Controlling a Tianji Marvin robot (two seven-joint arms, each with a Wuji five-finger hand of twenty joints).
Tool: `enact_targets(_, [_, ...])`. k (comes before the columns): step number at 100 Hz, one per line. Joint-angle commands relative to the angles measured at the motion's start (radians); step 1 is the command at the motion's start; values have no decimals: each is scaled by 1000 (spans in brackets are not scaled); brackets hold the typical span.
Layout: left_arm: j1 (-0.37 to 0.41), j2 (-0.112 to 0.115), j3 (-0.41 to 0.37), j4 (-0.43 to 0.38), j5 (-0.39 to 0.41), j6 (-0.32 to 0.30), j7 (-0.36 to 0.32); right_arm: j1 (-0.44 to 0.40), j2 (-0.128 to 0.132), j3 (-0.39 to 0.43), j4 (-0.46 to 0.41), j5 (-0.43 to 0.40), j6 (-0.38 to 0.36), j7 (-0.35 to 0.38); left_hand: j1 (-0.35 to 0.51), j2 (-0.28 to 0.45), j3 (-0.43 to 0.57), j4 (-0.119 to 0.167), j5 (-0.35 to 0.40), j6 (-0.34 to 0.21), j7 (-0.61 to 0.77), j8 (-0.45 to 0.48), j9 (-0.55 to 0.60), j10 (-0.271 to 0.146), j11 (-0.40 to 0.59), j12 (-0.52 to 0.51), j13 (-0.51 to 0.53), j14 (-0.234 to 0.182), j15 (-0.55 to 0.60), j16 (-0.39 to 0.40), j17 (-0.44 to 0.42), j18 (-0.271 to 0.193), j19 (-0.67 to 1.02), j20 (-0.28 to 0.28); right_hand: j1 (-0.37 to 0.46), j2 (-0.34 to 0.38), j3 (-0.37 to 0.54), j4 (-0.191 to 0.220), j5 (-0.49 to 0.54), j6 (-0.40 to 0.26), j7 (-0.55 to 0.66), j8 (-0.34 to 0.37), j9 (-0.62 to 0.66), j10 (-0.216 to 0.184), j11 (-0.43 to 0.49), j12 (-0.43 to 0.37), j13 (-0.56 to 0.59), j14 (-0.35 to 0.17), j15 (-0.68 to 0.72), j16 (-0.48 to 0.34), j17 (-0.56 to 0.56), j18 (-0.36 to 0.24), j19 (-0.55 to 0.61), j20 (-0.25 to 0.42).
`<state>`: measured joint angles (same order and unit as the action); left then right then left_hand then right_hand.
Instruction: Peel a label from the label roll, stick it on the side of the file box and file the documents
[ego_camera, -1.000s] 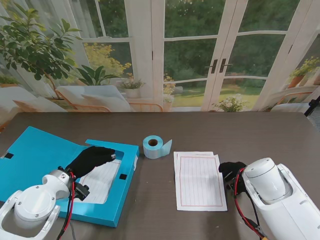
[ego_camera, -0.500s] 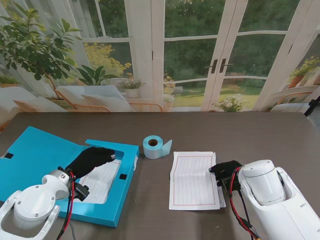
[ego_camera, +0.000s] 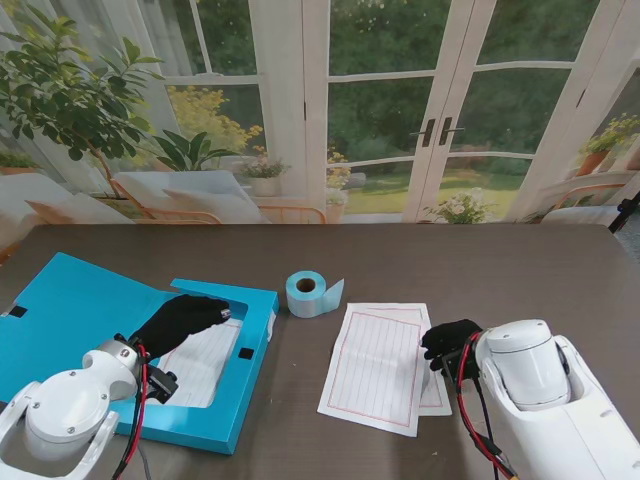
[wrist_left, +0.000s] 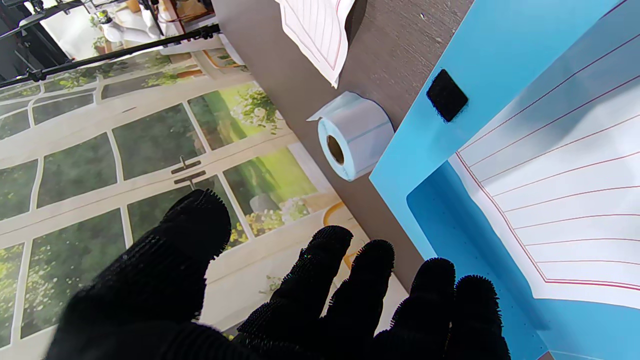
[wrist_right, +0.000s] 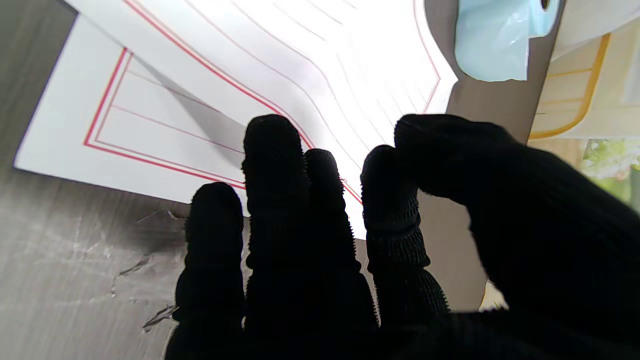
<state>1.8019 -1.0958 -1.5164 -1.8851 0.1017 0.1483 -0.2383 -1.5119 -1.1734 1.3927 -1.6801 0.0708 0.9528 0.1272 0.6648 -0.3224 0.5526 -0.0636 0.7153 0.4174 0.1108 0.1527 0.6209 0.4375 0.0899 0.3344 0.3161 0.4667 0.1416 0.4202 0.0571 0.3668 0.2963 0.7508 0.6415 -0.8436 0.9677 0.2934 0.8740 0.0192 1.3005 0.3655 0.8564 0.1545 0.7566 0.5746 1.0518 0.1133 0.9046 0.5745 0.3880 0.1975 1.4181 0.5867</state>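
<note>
Top sheet (ego_camera: 372, 368) slid left and skewed off lower sheet (ego_camera: 434, 392) since second ago, pushed by right hand (ego_camera: 450, 343); filing under way. Left hand (ego_camera: 180, 318) spread, empty, over file box (ego_camera: 256, 330); label roll (ego_camera: 310, 293) untouched on counter (ego_camera: 500, 270)

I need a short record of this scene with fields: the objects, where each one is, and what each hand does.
file box: open, blue, on the robot's left
sheet in box: lined paper lying inside
label roll: light blue, on the table between box and loose sheets
loose sheets: top sheet skewed over one beneath
left hand: open, over the box
right hand: part open at the top sheet's edge
</note>
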Motion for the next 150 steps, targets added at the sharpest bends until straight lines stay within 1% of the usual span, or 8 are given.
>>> enact_targets(1, [8,-3,-2,-11,-4,7,-18,-3,20,-24,-6,-59,48,47,6,36,-18,-8,26,-2,-10,7,-2,6,-3,1,1,16,-19,13,7,-3,-26,25,-49,-24,13,152,-89,-35,-52,-35,-6,-30,15,10,26,-5,21,15,260,20,5,10])
enact_targets(13, [9,-2,-4,-13,-4,9,-22,-3,29,-27,-14,-275,62,228,10,41,-24,-8,25,0,-11,7,-4,8,-3,0,2,17,-20,13,7,-4,-31,32,-286,110,-24,633,-190,35,-314,16,-73,-6,32,-12,-26,22,55,14,217,33,26,28])
enact_targets(16, [8,-2,-4,-12,-5,9,-22,-5,33,-29,-19,-322,62,267,10,44,-26,-7,25,-2,-11,7,-3,7,-3,1,2,16,-20,13,7,-4,-32,33,-339,147,-26,674,-205,41,-360,57,-88,-4,36,-11,-33,20,61,15,212,28,31,30])
enact_targets(28, [5,-2,-3,-9,-7,7,-26,14,122,-124,-33,-414,60,333,13,47,-31,-7,25,-1,-11,7,-2,9,-3,1,3,19,-21,13,9,-3,-35,38,-443,264,-56,606,-215,56,-420,38,-100,-1,67,2,-27,10,92,18,219,17,52,31])
enact_targets(40, [5,-1,-2,-7,-10,4,-29,1,71,-86,-37,-597,61,482,12,46,-35,-6,25,-1,-12,7,-3,9,-3,0,4,18,-22,14,10,-4,-38,42,-515,387,-73,542,-225,80,-467,4,-105,9,121,38,-23,18,131,27,215,22,75,36])
enact_targets(64, [11,-2,-5,-8,-12,2,-26,14,55,-78,-22,-660,61,590,14,49,-40,-6,25,-1,-12,7,-3,8,-3,0,5,18,-23,15,11,-4,-42,49,-580,514,-99,498,-277,88,-538,-43,-149,15,129,54,-55,17,150,31,182,4,85,41])
enact_targets(123, [12,-3,0,-7,-18,3,-23,74,86,-142,31,-568,61,600,15,54,-42,-5,27,-1,-12,8,-2,9,-3,0,4,18,-25,15,12,-5,-47,57,-620,535,-97,472,-537,63,-634,-114,-271,-4,130,58,-135,7,174,38,110,-27,80,56])
enact_targets(150, [7,-2,0,-2,-16,-2,-26,62,31,-90,45,-527,62,568,13,55,-45,-5,26,-3,-13,8,-2,9,-3,0,4,16,-25,15,11,-6,-49,58,-512,405,-60,515,-338,-7,-525,-76,-300,-2,131,51,-157,-11,179,34,94,-37,65,64])
